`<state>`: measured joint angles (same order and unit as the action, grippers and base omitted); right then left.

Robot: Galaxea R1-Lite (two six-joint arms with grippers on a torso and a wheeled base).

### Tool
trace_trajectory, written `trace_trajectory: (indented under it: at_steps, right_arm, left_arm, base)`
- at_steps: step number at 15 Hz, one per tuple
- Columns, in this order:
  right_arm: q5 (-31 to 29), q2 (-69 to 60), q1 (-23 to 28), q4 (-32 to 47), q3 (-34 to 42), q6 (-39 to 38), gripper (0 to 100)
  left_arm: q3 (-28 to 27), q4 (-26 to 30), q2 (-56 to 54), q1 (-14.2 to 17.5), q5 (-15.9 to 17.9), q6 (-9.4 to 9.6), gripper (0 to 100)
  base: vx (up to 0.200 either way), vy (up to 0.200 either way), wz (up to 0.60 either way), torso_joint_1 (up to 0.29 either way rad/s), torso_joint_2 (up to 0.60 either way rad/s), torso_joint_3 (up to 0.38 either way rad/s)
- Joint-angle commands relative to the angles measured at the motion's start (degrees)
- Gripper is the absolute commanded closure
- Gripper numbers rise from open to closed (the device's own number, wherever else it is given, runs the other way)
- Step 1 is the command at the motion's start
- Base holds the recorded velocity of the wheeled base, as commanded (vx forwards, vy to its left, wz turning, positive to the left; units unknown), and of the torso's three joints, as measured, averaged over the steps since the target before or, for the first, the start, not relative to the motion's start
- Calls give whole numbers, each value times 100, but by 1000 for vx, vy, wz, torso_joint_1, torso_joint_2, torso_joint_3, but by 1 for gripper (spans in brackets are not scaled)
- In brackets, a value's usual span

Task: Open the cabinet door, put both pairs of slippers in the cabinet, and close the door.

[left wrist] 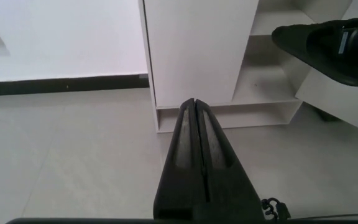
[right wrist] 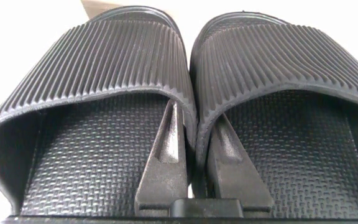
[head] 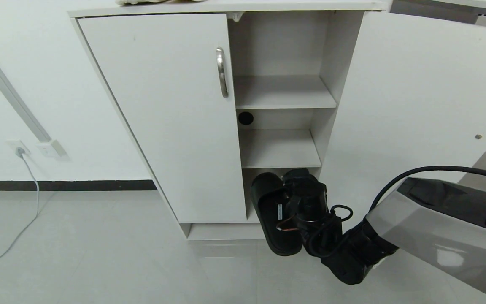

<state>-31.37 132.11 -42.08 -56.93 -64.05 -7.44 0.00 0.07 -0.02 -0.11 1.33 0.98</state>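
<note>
A white cabinet (head: pixel 163 114) stands against the wall, its left door shut and its right door (head: pixel 416 97) swung wide open. My right gripper (head: pixel 300 190) is shut on a pair of black slippers (head: pixel 274 211), held side by side at the mouth of the bottom compartment, toes pointing in. In the right wrist view each of the fingers (right wrist: pixel 166 149) sits inside one of the slippers (right wrist: pixel 104 81), pinching their inner walls together. My left gripper (left wrist: pixel 194 104) is shut on nothing, low over the floor, in front of the cabinet (left wrist: pixel 197 50), with the slippers (left wrist: pixel 328 46) off to one side.
Two bare shelves (head: pixel 281 90) lie above the bottom compartment. The shut door carries a metal handle (head: pixel 222 71). A wall socket (head: pixel 19 150) with a trailing cable (head: pixel 28 219) is at the left. Open tiled floor (head: pixel 99 261) stretches before the cabinet.
</note>
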Motion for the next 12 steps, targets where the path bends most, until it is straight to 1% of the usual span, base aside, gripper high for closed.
trace_trajectory:
  at_steps: [1, 4, 5, 7, 8, 9, 12]
  right_arm:
    - [-1, 96, -2, 6, -125, -3, 100]
    - [-54, 96, -2, -55, -204, 172, 100]
    - [-159, 52, -11, -152, -204, 287, 100]
    - [-370, 8, -19, -582, -187, 612, 100]
    - [-388, 8, -28, -1039, -125, 902, 100]
    - [-397, 8, -28, -1268, -64, 1086, 100]
    - [-441, 61, -28, -1347, -46, 1113, 100]
  left_arm:
    - [0, 1, 11, 2, -1, -1, 100]
    - [0, -7, 11, 2, -1, -1, 100]
    - [0, -7, 11, 2, -1, -1, 100]
    - [0, 1, 11, 2, -1, -1, 100]
    - [0, -7, 11, 2, -1, -1, 100]
    - [0, -7, 11, 2, -1, -1, 100]
    - [0, -7, 11, 2, -1, -1, 100]
  base:
    - [0, 0, 0, 12, 2, -193]
    - [0, 0, 0, -1, 4, -188]
    - [0, 0, 0, 12, 7, -115]
    - [0, 0, 0, 0, 0, 0]
    - [0, 0, 0, 0, 0, 0]
    - [0, 0, 0, 0, 0, 0]
    - [0, 0, 0, 0, 0, 0]
